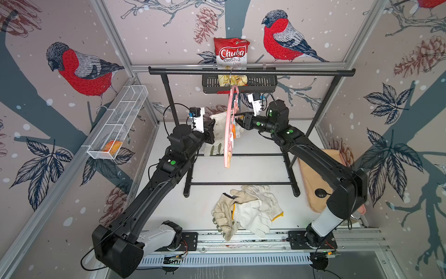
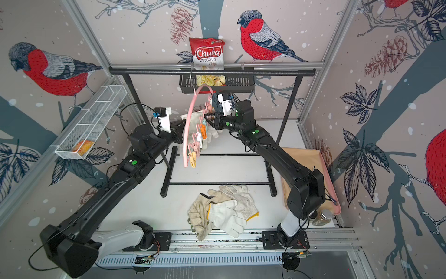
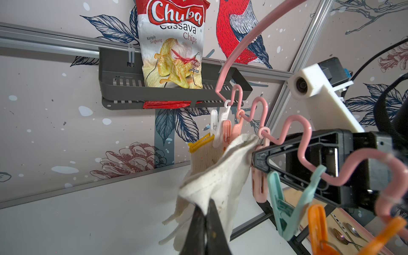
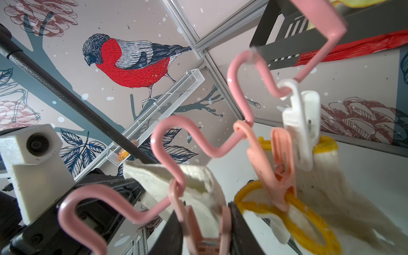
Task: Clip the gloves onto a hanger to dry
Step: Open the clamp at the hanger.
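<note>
The pink hanger (image 1: 228,125) (image 2: 190,120) hangs by its hook from the black rack's top bar (image 1: 251,71). My left gripper (image 3: 206,218) (image 1: 212,128) is shut on the cuff of an off-white canvas glove (image 3: 220,176), held up against the hanger's clips. My right gripper (image 4: 205,225) (image 1: 237,119) is closing on a pink clothespin (image 4: 205,234), its fingers pressing both handles, with that glove's cuff (image 4: 198,183) between the pin's arms. Two knit gloves with yellow cuffs (image 4: 326,172) (image 4: 287,212) hang clipped farther along. More gloves (image 1: 246,215) (image 2: 224,212) lie piled at the table's front.
A chips bag (image 1: 231,53) stands in a black basket (image 1: 260,84) on the back wall. A white wire basket (image 1: 118,125) hangs on the left wall. A tan tray (image 1: 311,183) lies at the right. The rack's floor bars (image 1: 239,183) cross mid-table.
</note>
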Controlling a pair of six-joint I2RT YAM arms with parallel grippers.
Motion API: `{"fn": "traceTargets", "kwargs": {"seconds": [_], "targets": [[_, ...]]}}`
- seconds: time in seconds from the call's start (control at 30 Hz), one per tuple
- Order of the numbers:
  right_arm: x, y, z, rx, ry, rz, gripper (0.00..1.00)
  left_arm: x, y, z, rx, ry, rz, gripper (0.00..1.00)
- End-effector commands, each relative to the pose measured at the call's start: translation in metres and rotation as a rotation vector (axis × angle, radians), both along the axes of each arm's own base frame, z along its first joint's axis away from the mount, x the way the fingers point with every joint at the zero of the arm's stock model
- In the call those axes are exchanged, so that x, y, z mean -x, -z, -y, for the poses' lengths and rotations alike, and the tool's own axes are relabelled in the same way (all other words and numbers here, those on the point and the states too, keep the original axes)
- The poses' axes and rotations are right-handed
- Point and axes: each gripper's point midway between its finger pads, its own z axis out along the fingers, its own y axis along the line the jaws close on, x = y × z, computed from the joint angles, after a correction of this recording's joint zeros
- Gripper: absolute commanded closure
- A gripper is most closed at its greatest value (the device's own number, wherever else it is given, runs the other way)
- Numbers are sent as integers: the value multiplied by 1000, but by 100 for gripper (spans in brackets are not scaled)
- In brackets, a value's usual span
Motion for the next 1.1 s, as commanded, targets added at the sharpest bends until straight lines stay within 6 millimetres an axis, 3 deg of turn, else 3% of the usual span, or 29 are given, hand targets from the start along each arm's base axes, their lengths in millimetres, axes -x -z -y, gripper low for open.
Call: {"fn": "traceTargets", "kwargs": {"seconds": [0.0,0.17,0.5,0.83,1.07], "targets": [[0,-6,-1,-14,-9,27,69,1,-7,1,4,7,20,100],[0,-5,0,-6,-6,29,70,5,2,-1,-29,7,4,100],[-2,-6,4,0,1,41,71,20,55,-12,-230,32,-44,100],[-2,-10,5,-5,-11,48,75,24,51,32,-246,284,26,100],[-2,-10,6,-4,-18,50,78,20,49,44,-209,350,39,100]]}}
